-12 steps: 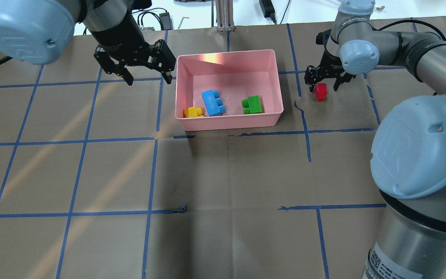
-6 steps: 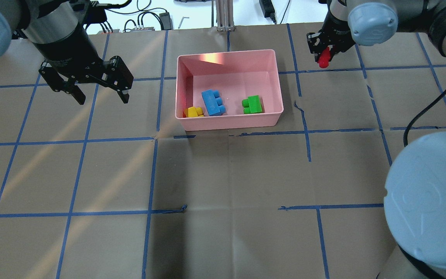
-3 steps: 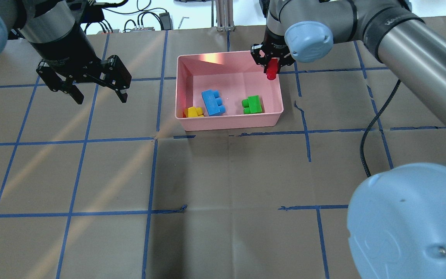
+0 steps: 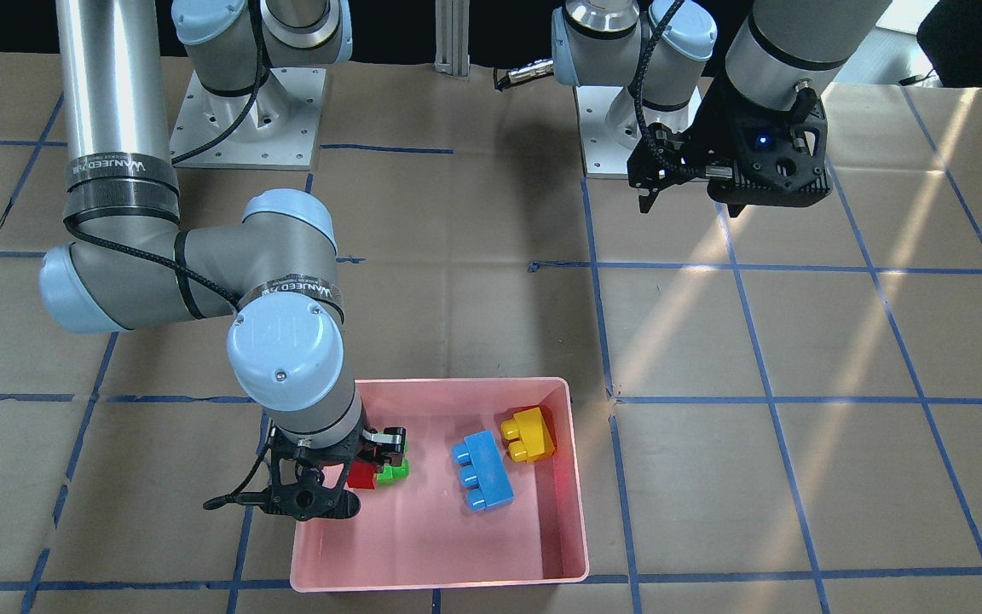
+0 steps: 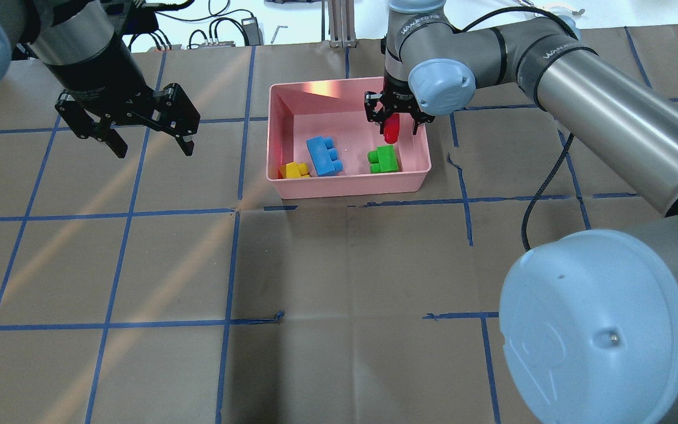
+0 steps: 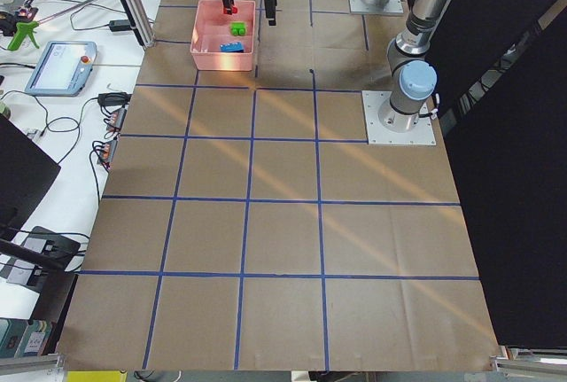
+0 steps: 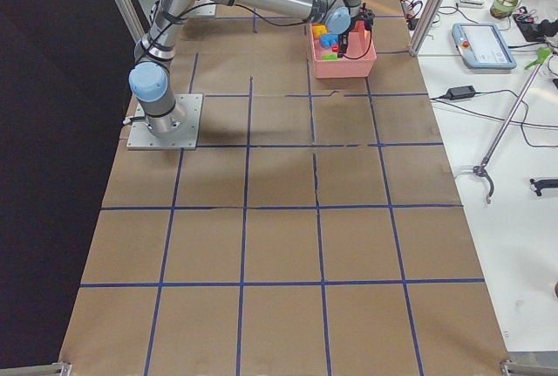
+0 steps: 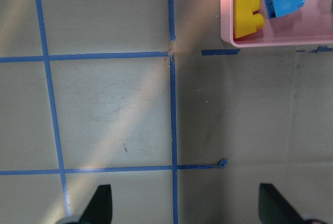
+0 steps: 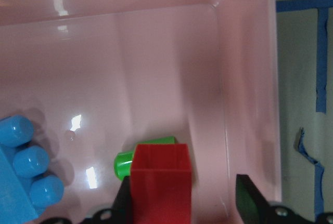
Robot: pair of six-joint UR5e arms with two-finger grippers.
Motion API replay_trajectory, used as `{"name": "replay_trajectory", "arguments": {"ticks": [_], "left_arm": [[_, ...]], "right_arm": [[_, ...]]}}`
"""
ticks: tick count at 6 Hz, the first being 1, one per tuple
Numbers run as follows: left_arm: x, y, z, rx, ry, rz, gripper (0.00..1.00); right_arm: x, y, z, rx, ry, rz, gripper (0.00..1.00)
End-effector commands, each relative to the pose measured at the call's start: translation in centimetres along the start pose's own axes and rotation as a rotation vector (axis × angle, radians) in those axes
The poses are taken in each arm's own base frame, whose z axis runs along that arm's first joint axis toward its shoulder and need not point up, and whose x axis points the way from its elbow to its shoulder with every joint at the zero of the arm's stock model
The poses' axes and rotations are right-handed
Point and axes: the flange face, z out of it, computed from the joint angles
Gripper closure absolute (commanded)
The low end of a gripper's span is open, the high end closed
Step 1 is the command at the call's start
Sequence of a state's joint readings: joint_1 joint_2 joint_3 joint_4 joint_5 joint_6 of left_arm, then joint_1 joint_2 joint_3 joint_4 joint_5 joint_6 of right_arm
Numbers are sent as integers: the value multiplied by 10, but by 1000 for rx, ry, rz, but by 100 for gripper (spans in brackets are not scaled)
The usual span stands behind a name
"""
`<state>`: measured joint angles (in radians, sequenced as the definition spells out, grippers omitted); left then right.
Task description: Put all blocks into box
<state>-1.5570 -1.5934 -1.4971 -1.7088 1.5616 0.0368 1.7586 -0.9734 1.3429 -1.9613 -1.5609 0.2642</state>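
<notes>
Right hand [image 5: 392, 121] over shallow pink plastic box [image 5: 348, 181], releasing small red one-stud brick [image 5: 391, 129].
Box near far edge of paper-covered tabletop [image 5: 339, 265]. Inside: green two-stud brick [image 5: 384, 159] directly under red, long blue three-stud brick [image 5: 323, 155], yellow two-stud brick [image 5: 295, 171] in near-left corner. Left hand [image 5: 150, 128] spread wide, empty, above tabletop well left of box.

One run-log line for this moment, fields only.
left hand: open, idle | right hand: releasing red block over box | in box: blue block, yellow block, green block
</notes>
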Motion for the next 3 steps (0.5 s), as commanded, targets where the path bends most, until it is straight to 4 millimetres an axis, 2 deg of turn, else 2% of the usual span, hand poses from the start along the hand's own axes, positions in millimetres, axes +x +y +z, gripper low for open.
{"name": "replay_trajectory", "arguments": {"ticks": [1, 2, 3], "left_arm": [[0, 0, 0, 0, -2, 0, 0], [0, 0, 0, 0, -2, 0, 0], [0, 0, 0, 0, -2, -2, 0]], "right_arm": [[7, 4, -49, 58, -13, 7, 0], [11, 12, -77, 85, -20, 7, 0], [16, 13, -81, 86, -19, 10, 0]]}}
